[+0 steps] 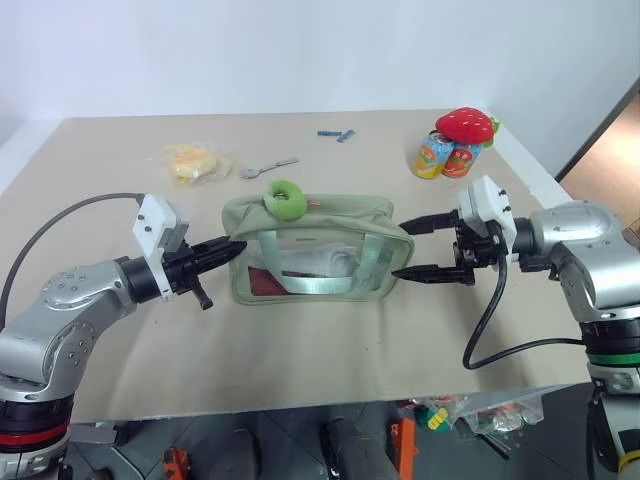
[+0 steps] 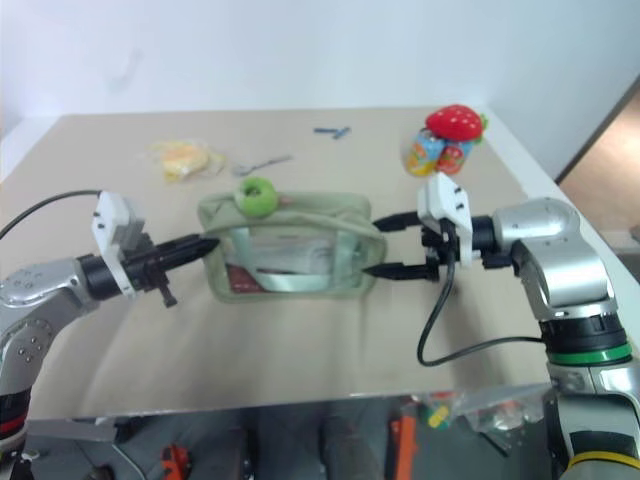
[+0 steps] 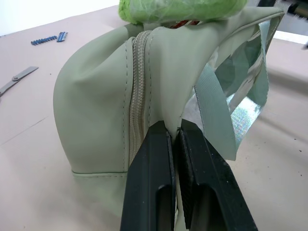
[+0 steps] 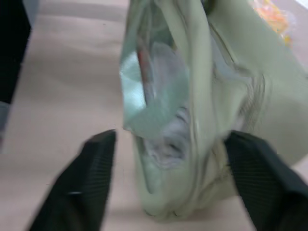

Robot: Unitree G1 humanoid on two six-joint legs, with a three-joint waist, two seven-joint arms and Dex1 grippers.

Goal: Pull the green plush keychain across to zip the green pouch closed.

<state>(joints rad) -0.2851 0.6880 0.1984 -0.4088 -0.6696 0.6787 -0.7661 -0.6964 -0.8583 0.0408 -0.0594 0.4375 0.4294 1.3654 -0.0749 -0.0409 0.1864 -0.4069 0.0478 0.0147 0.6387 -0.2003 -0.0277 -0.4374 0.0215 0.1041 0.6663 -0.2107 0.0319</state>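
Head camera, left eye: the green pouch (image 1: pixel 318 250) stands upright on the tan table (image 1: pixel 300 350), near the centre. The green plush keychain (image 1: pixel 286 200) rests on the pouch's top edge, toward the end nearest the left arm. The left gripper (image 1: pixel 228 249) reaches in level from that side; its fingers are pressed together, with the tips at the pouch's end wall. The right gripper (image 1: pixel 417 247) faces the opposite end, with the jaws spread wide, one finger above the other, and the tips just beside the fabric. Farther back on the table lie a yellow packet (image 1: pixel 192 162), a spoon (image 1: pixel 266 168), two small blue pieces (image 1: pixel 337 134), two colourful cans (image 1: pixel 446 155) and a red strawberry plush (image 1: pixel 466 124).

Head camera, right eye: the layout is the same. The keychain sits at the pouch's left top corner.

Left wrist camera: the two black fingers (image 3: pixel 149 183) are closed on a fold of the pouch's end fabric, right next to the zipper seam (image 3: pixel 136 96). The keychain's fuzzy underside shows above the seam. A green webbing strap (image 3: pixel 216 120) hangs alongside.

Right wrist camera: the fingers (image 4: pixel 79 187) stand far apart, with the blurred end of the pouch between them. Contact cannot be determined.
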